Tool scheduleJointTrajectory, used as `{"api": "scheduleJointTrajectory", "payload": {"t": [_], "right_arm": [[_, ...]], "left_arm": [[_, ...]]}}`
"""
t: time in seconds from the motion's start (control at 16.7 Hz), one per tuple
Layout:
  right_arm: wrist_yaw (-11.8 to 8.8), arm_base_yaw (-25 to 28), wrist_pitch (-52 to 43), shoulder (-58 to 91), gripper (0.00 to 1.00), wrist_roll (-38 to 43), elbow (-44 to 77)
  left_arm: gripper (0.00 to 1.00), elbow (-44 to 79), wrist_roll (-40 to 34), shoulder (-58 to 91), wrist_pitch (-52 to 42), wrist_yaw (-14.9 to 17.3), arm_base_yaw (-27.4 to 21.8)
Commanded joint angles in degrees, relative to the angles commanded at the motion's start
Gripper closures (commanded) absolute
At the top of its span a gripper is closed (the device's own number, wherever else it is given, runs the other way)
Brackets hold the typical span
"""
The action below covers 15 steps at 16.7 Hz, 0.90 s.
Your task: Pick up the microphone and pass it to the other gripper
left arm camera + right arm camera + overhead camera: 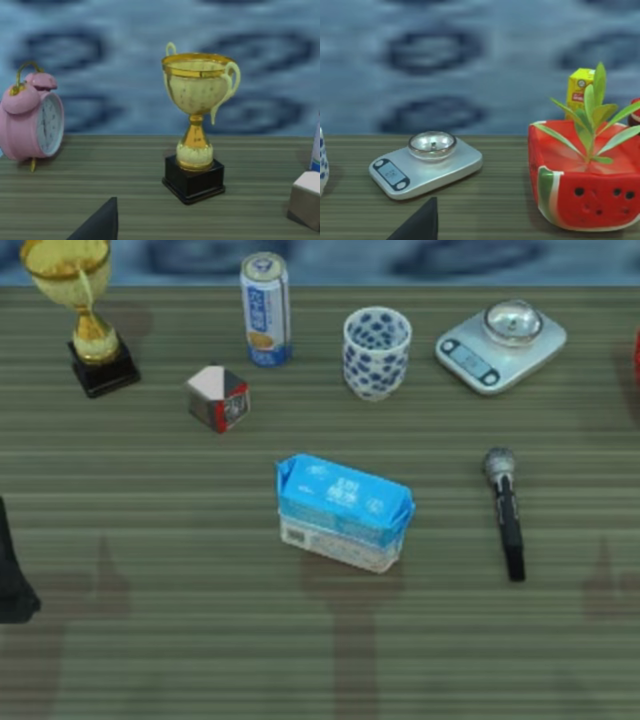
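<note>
From above, the left arm (pixel 14 580) shows only as a dark shape at the table's left edge; the right arm does not appear there at all. Each wrist view shows one black fingertip, the left gripper's (pixel 100 222) and the right gripper's (pixel 420 222), so I cannot tell whether either claw is apart or together.

The blue packet (pixel 343 510) lies near the middle of the striped table (pixel 150 640). The microphone (pixel 506 510) lies untouched to its right, silver head toward the far edge.

Farther back stand a small cube (pixel 218 397), a blue-and-white can (pixel 266 308), a patterned cup (pixel 377 351), a kitchen scale (pixel 500 345) and a gold trophy (pixel 85 310).

Only the left wrist view shows a pink alarm clock (pixel 31 120); only the right wrist view shows the whole watermelon planter (pixel 585 180) and a yellow carton (pixel 580 90).
</note>
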<state>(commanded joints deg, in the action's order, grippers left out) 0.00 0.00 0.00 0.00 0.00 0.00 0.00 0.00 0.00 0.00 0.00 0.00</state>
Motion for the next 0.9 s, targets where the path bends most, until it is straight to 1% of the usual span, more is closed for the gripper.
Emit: {"api": "scheduleJointTrajectory", "payload": {"t": [0.24, 0.42, 0.6, 0.9], "right_arm": [[-0.03, 0.62, -1.27, 1.76, 0.0, 0.51, 1.58], [0.2, 2.68, -6.12, 8.99, 0.0, 2.52, 7.89], [0.8, 5.53, -13.28, 21.58, 0.0, 5.64, 17.7], [1.97, 11.35, -27.12, 50.62, 0.0, 12.06, 38.63]], "left_arm": [[0.0, 0.0, 0.0, 0.0, 0.0, 0.0, 0.0], [0.0, 0.0, 0.0, 0.0, 0.0, 0.0, 0.0], [0.0, 0.0, 0.0, 0.0, 0.0, 0.0, 0.0], [0.0, 0.0, 0.0, 0.0, 0.0, 0.0, 0.0]]}}
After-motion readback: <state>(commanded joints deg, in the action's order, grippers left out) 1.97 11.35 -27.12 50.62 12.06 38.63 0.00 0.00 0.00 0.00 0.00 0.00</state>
